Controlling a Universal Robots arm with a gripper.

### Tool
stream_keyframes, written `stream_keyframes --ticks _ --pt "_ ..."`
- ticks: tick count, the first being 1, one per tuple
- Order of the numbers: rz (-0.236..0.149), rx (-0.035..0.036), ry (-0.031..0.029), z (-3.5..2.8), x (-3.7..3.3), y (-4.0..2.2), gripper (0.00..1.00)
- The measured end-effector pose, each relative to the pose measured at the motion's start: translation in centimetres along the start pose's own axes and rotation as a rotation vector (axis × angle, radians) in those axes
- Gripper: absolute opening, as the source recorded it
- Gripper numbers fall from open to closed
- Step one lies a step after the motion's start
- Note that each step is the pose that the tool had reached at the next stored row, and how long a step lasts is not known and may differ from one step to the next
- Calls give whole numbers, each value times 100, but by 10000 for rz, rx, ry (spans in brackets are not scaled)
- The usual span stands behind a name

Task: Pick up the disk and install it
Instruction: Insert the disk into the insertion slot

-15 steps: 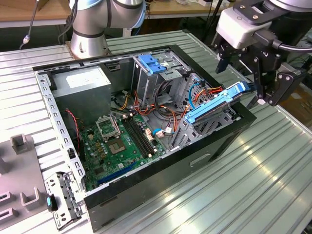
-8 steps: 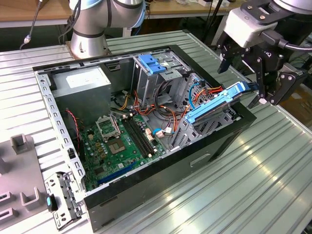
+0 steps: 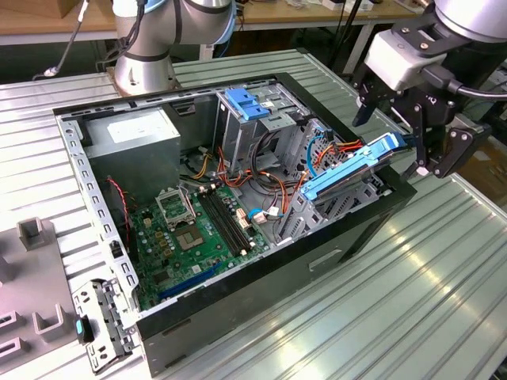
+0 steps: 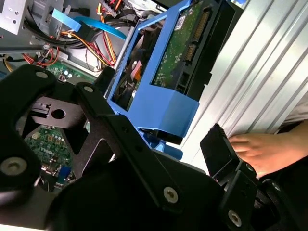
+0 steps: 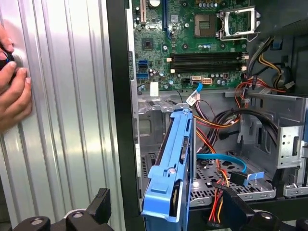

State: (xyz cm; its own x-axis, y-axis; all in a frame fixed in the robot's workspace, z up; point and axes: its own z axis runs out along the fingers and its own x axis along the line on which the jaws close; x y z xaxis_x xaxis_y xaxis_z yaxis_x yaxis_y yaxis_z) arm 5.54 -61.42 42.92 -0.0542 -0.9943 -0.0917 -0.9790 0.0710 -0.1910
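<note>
My fingers (image 4: 216,144) stand spread astride the disk (image 3: 348,169), tilted at the exterior view's right, not pinching. I judge it dense, rigid, shock-sensitive; hold the blue rails (image 5: 168,192), not the board (image 4: 180,53).

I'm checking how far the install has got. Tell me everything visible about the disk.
The disk sits in a blue plastic carrier, its green circuit board and connector showing in the second wrist view. It lies tilted, lower end at the metal drive cage, upper end raised over the case wall. The open hand straddles that upper end, gaps either side.
</note>
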Motion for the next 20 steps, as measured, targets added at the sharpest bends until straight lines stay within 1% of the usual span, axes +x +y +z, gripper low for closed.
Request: stream_keyframes --ticks 1,3,4,6,11,12,13,14,15,16,17,18,19,20 --pt "17 -4 -82 9 0 1 99" --pt "37 -9 -185 20 1 3 99" --pt "38 -9 -186 21 0 3 97" --pt "37 -9 -183 20 1 3 84" --pt "38 -15 -186 21 1 3 84" --pt "38 -38 -185 22 0 -1 84" --pt "55 -171 -178 24 0 -9 84" --pt "74 -346 -168 27 0 -14 84" --pt "90 -496 -160 30 0 -21 84" --pt "110 -688 -154 37 -1 -39 84" --pt "135 -965 -134 49 -4 -95 84" --pt "156 -1195 -118 60 -7 -147 84" --pt "173 -1389 -105 70 -9 -185 84" --pt "197 -1643 -91 84 -12 -228 84"
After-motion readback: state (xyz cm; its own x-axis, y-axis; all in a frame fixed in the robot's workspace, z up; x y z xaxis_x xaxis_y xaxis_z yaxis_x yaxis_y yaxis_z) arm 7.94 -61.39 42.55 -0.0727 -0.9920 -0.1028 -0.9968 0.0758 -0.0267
